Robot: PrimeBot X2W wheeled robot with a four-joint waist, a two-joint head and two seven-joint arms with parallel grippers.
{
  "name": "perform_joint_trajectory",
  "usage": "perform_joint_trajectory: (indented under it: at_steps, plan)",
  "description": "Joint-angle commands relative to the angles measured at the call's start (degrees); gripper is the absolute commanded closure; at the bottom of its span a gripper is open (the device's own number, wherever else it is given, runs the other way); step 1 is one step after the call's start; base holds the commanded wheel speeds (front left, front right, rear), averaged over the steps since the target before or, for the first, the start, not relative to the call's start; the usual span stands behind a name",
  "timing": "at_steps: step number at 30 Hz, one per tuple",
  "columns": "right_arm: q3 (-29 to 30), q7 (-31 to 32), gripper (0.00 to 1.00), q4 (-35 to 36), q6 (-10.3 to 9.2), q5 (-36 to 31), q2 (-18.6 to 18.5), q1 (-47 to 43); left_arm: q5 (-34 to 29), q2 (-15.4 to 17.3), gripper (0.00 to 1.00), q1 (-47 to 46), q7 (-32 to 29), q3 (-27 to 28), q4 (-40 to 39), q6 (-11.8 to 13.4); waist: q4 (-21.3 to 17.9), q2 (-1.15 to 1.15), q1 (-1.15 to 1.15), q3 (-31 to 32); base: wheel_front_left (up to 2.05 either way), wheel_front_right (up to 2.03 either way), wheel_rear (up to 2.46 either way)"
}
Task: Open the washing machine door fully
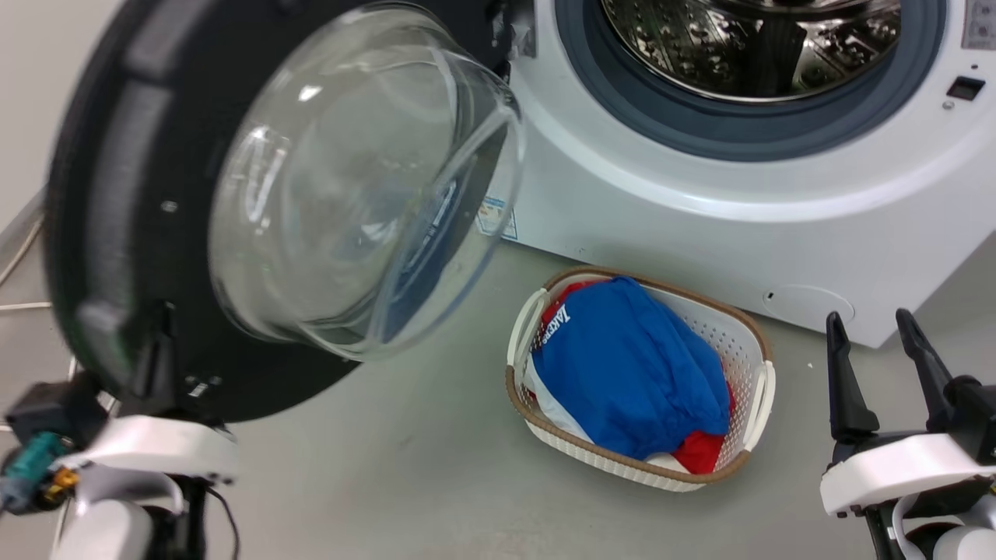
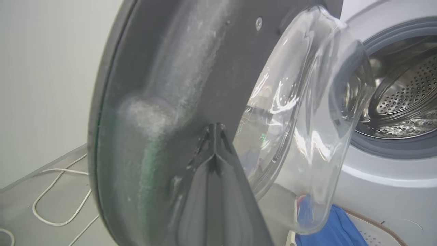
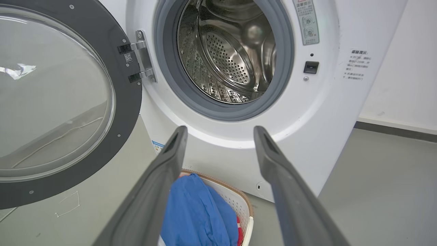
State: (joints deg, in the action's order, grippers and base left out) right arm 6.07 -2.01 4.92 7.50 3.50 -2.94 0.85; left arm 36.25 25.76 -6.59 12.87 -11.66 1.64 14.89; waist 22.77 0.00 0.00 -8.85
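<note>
**Desk:** Where is the washing machine door (image 1: pixel 117 194)?

**Photographer:** It stands wide open on its hinge (image 3: pixel 143 56) at the left side of the washing machine (image 1: pixel 700 210). Its inner face and clear glass bowl (image 1: pixel 350 179) are turned out toward the robot. The steel drum (image 1: pixel 747 47) and grey gasket (image 1: pixel 622 101) are fully exposed.

**Desk:** And the 2 grippers?

**Photographer:** The left gripper (image 2: pixel 215 131) has its 2 fingers pressed together. Their tips are against the door's black inner face, near its lower outer edge and beside the bowl. The right gripper (image 1: pixel 867 319) is spread and holds nothing. It is low at the robot's right, well apart from the door, in front of the machine's lower corner.

**Desk:** Anything on the floor (image 1: pixel 389 467)?

**Photographer:** A white woven laundry basket (image 1: pixel 731 330) with a brown rim sits just in front of the machine, below the drum mouth. It holds a blue garment (image 1: pixel 622 365) over something red (image 1: pixel 700 451). A white cable (image 2: pixel 51 191) loops on the floor beyond the door, near the wall. A small blue label sticker (image 1: pixel 498 222) shows low on the machine's front, at the edge of the bowl.
</note>
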Motion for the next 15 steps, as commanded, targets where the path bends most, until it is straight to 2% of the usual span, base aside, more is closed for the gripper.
perform_joint_trajectory:
  at_steps: [1,9,11,15]
  plan:
    - [-0.08,0.31,0.00,0.57,-0.01,-0.56,0.09,1.02,0.72,0.94,1.00,-1.99,0.75,2.09,1.68,-0.68,-1.09,0.00,0.00,-1.29,0.00,0.00,0.00]
    - [0.15,1.37,0.00,1.82,-0.01,-1.06,0.10,2.74,2.81,2.89,1.00,-7.49,2.09,8.30,10.08,-4.50,-2.74,0.00,0.00,-4.10,0.00,0.00,0.00]
    - [0.16,1.61,0.00,2.11,-0.01,-1.39,0.10,3.22,2.62,3.78,1.00,-9.80,2.29,10.73,14.25,-6.48,-3.37,0.00,0.00,-4.82,0.00,0.00,0.00]
    - [0.33,1.70,0.00,2.17,-0.01,-1.36,0.10,3.73,0.63,3.11,1.00,-12.28,2.42,14.51,17.67,-8.59,-3.88,0.00,0.00,-5.22,0.00,0.00,0.00]
